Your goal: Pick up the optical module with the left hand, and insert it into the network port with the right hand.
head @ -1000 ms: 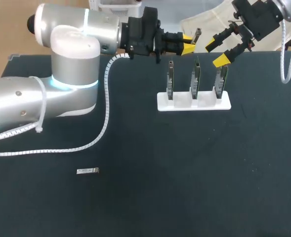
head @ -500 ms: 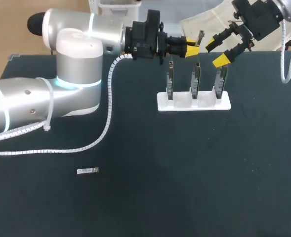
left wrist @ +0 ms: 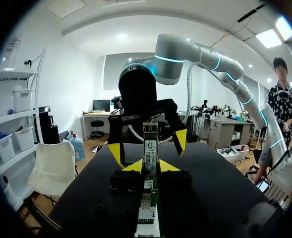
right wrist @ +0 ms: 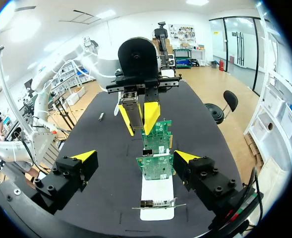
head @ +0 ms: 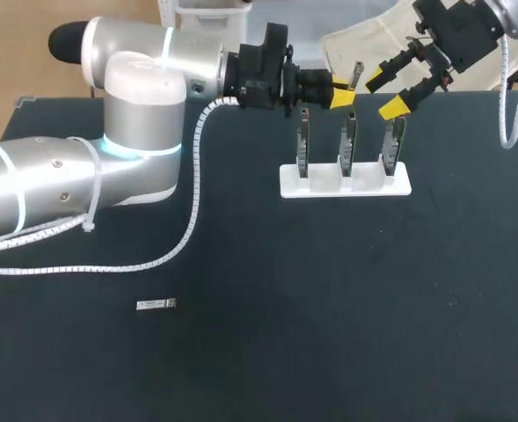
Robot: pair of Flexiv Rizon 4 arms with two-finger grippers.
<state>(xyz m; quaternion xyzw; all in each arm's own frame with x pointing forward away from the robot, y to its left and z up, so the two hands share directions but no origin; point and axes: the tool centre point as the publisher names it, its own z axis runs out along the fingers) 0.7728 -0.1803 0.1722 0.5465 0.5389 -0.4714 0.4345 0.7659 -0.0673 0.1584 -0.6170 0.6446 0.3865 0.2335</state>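
1. A black table (head: 329, 290) carries a white rectangular holder (head: 345, 183) near its far edge. Three green circuit cards (head: 348, 141) stand upright in the holder, side by side.
2. The left gripper (head: 339, 90), at the end of the silver left arm, hangs above the table's far edge, just behind the cards. Its yellow-tipped fingers are clamped on a small silver oblong optical module (head: 356, 70). The module sticks out past the tips, in the air above the cards.
3. The right gripper (head: 383, 92) faces the left one from the far right corner. Its fingers are spread wide. The module's free end points up, close to them but apart.
4. In the left wrist view the module (left wrist: 150, 148) stands between that gripper's own yellow tips, with the right gripper's two tips beyond it.
5. A second small silver module (head: 156, 304) lies flat on the near left part of the table, well apart from both grippers and from the holder.
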